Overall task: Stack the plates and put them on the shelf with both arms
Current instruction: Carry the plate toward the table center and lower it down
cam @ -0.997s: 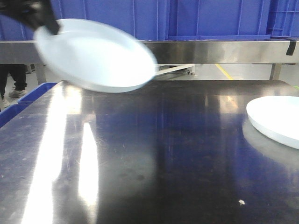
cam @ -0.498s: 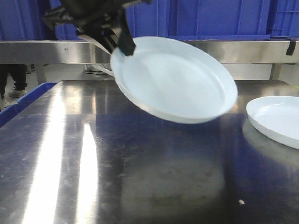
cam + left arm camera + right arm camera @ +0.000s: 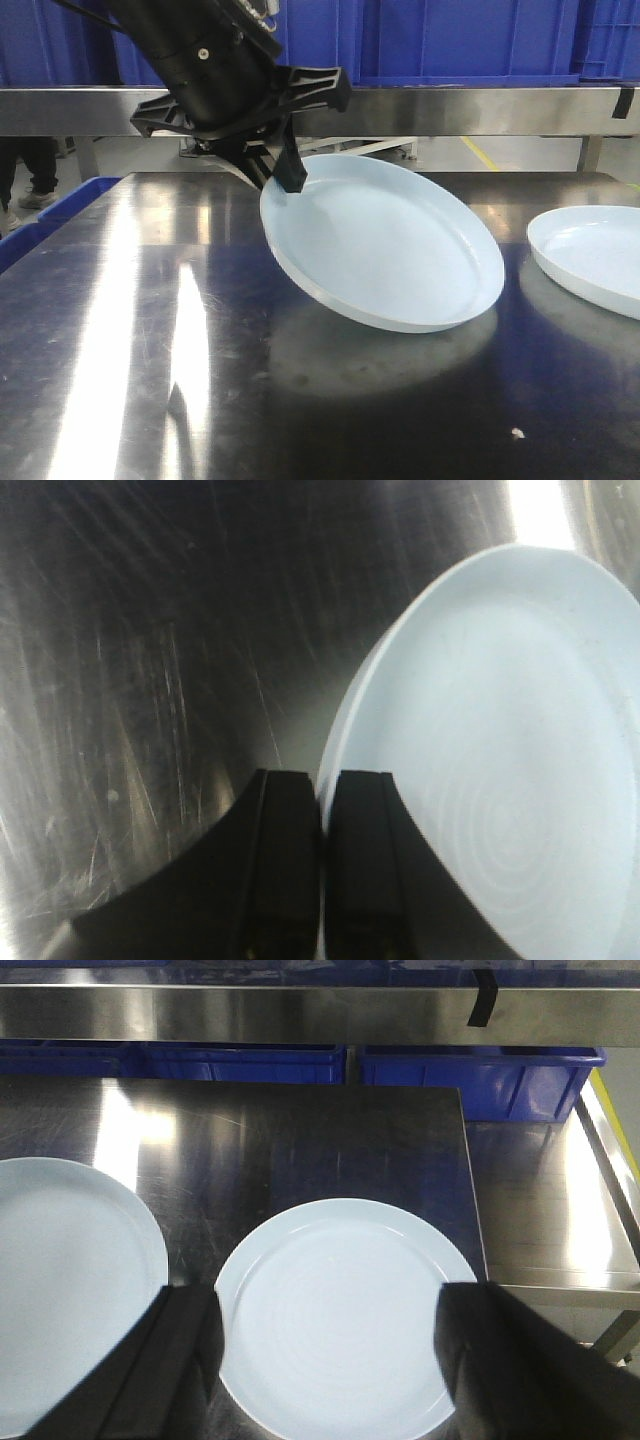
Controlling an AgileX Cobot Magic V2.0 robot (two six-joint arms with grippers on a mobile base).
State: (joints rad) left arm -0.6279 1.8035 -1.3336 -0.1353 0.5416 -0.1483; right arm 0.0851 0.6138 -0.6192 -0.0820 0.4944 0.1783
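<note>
My left gripper (image 3: 286, 180) is shut on the far-left rim of a white plate (image 3: 385, 245), which hangs tilted over the middle of the steel table with its low edge close to the surface. In the left wrist view the gripper (image 3: 325, 776) has its fingers pinched on the rim of that plate (image 3: 500, 730). A second plate (image 3: 595, 255) lies flat at the table's right. My right gripper (image 3: 328, 1300) hovers open over the second plate (image 3: 335, 1260), its fingers (image 3: 185, 1360) spread to either side. The held plate (image 3: 70, 1280) shows at the left.
The steel table (image 3: 150, 350) ends at its right edge (image 3: 472, 1210), with a lower steel surface (image 3: 545, 1210) beyond. A steel rail (image 3: 470, 108) runs across the back, with blue crates (image 3: 460, 40) behind it. A blue bin (image 3: 60, 205) sits at the far left.
My left arm has carried the plate from the upper left to the right and down, so it now hangs low over the table's middle. The second plate has not moved.
</note>
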